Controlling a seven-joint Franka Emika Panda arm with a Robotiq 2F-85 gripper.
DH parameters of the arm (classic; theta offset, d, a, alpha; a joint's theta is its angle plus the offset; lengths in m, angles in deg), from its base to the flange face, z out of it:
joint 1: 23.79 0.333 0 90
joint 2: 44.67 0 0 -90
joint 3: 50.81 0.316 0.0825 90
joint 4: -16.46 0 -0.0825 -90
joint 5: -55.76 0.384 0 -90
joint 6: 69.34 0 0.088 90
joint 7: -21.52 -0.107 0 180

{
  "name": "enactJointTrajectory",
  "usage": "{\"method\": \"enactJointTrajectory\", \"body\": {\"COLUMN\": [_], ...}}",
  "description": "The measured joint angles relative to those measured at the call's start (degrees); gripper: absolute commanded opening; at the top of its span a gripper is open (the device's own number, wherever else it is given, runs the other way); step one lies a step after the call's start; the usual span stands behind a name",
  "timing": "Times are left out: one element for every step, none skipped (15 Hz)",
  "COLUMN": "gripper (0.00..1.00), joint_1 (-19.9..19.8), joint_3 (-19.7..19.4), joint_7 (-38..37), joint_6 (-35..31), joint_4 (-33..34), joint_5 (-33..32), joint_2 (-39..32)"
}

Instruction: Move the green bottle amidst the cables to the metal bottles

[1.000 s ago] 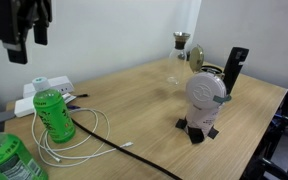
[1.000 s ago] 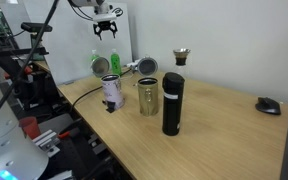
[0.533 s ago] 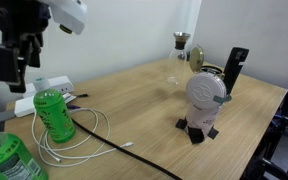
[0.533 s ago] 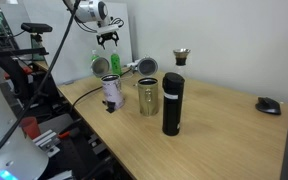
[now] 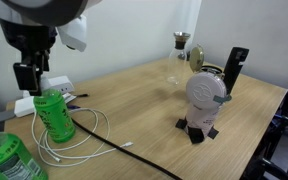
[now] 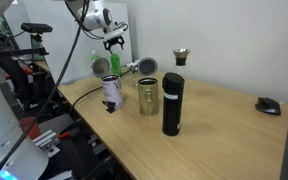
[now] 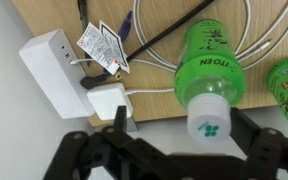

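The small green bottle (image 5: 52, 115) stands upright among the cables, inside loose white cable loops (image 5: 82, 140) and beside a black cable (image 5: 124, 150). In the wrist view the bottle (image 7: 209, 60) shows a white cap. My gripper (image 5: 31, 80) is open and empty. It hangs low, just behind the bottle, and in the wrist view (image 7: 184, 128) its fingers stand on either side of the cap without touching. The metal bottles, one brass-coloured (image 6: 148, 96), stand at the far end (image 5: 196, 60). The gripper also shows in an exterior view (image 6: 115, 43).
A larger green bottle (image 5: 9, 160) stands at the front corner. A white power strip (image 5: 39, 98) lies behind the small bottle. A pale pink canister with its round lid open, a tall black bottle (image 6: 172, 103) and a small dark-topped glass (image 6: 181, 57) are by the metal bottles.
My gripper has come down from high above the table's left corner to just behind the small green bottle. It stays open. The bottle has not moved.
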Motion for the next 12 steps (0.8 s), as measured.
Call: {"method": "enactJointTrajectory", "body": {"gripper": [0.87,0.74,0.66,0.60,0.52,0.45,0.38,0.32,0.25,0.20,0.13,0.11], "joint_1": [0.06,0.07,0.07,0.07,0.06,0.07,0.07,0.07,0.08,0.08,0.08,0.08], "joint_3": [-0.12,-0.24,-0.34,-0.36,-0.36,-0.35,-0.33,-0.32,-0.29,-0.21,-0.10,0.02], "joint_7": [0.00,0.00,0.00,-0.03,-0.05,-0.05,-0.06,-0.06,-0.06,-0.07,-0.07,-0.07], "joint_6": [0.29,0.49,0.62,0.68,0.78,0.95,1.12,1.32,1.63,1.99,2.38,2.68], "joint_4": [0.50,0.69,0.79,0.91,1.03,1.22,1.46,1.73,2.05,2.44,2.83,3.15], "joint_5": [0.00,0.00,0.00,0.00,0.02,0.05,0.05,0.07,0.12,0.18,0.29,0.37], "joint_2": [-0.55,-0.93,-1.18,-1.34,-1.37,-1.37,-1.37,-1.37,-1.37,-1.36,-1.35,-1.35]}}
